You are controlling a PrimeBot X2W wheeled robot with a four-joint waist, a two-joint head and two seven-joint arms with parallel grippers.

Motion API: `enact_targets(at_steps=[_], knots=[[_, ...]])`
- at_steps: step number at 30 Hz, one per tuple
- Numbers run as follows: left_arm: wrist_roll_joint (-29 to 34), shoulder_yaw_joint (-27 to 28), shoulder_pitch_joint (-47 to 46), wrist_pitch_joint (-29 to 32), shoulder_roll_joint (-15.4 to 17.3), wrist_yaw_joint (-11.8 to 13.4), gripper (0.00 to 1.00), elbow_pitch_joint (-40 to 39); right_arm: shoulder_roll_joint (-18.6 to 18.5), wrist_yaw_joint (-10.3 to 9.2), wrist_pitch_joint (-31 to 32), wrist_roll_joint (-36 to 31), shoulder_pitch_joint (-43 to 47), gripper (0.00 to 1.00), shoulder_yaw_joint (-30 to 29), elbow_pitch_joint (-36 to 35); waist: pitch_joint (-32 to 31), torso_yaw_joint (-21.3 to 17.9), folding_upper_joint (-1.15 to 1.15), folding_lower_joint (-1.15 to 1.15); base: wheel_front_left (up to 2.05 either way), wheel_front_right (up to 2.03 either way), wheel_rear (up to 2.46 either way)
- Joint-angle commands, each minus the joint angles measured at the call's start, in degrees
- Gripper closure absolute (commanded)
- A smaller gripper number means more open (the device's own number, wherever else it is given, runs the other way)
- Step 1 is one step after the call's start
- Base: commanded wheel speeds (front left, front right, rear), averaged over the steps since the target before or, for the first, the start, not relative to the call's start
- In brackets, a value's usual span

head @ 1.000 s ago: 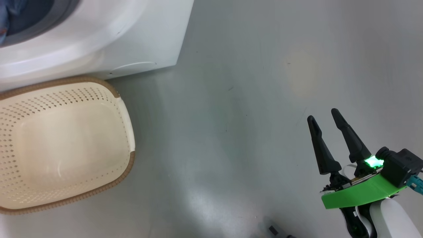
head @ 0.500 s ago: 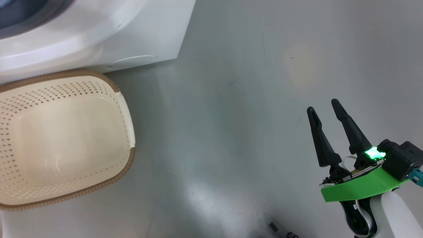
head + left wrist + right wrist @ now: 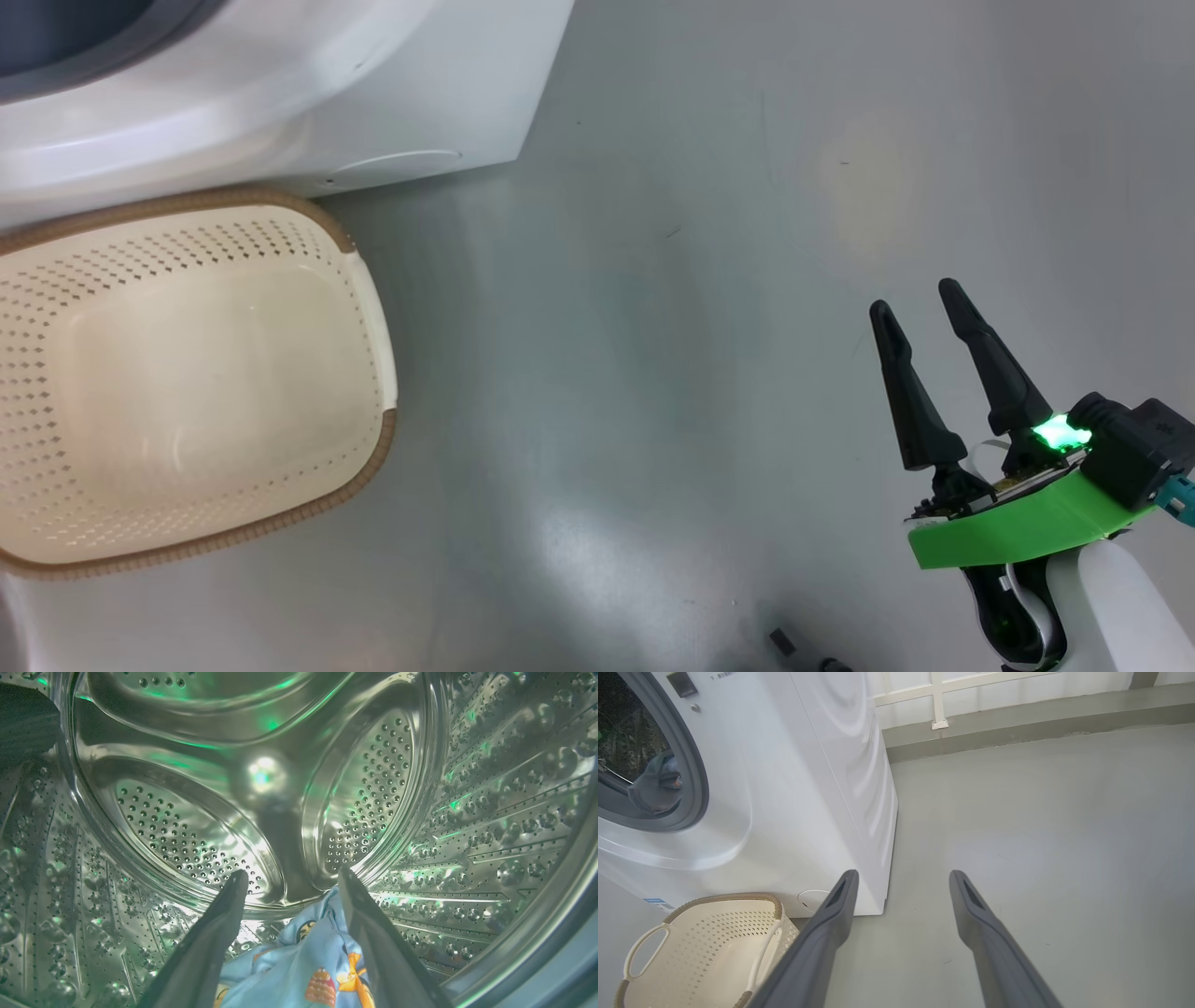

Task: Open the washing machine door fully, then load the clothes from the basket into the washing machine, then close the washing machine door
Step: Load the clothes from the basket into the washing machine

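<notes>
My left gripper (image 3: 293, 871) is deep inside the washing machine's steel perforated drum (image 3: 187, 830), its fingers spread open. The clothes (image 3: 299, 961), blue fabric with orange motifs, lie loose low between the two fingers on the drum's bottom. The white washing machine (image 3: 280, 93) stands at the top left of the head view, its grey gasket (image 3: 693, 765) ringing the opening. The cream basket (image 3: 187, 373) sits on the floor in front of it with nothing inside. My right gripper (image 3: 915, 297) hovers open over bare floor, far right of the basket. The washing machine door is out of view.
Grey floor (image 3: 653, 327) stretches wide to the right of the machine and basket. A low wall ledge with a white frame (image 3: 1017, 704) runs behind. A blue-grey bundle (image 3: 656, 786) shows in the machine's opening in the right wrist view.
The head camera has shifted a little. A strip of blue cloth at the machine's opening, seen at the top left edge a second ago, is gone. My right gripper has not moved.
</notes>
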Motion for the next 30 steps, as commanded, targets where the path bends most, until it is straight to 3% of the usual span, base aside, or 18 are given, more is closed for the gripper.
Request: enact_targets(at_steps=[1,13,30], knots=[[-0.32,0.91,1.42,-0.28,2.05,-0.24,0.00,-1.28,-0.91,0.10,-0.27,0.82,0.35,0.00,0.77,-1.37,0.03,0.19,0.00,0.00,0.00,0.00,0.00],[-1.37,4.40,11.01,-0.28,-2.26,-1.04,0.00,-5.50,-1.47,0.10,-0.27,0.36,0.94,0.00,-0.78,-2.01,-0.53,3.15,0.00,0.00,0.00,0.00,0.00],[-0.17,7.70,30.29,-0.28,-10.86,-1.34,0.00,-17.82,-3.04,0.10,-0.27,-0.04,2.99,0.00,-4.01,-2.96,-1.47,8.39,0.00,0.00,0.00,0.00,0.00]])
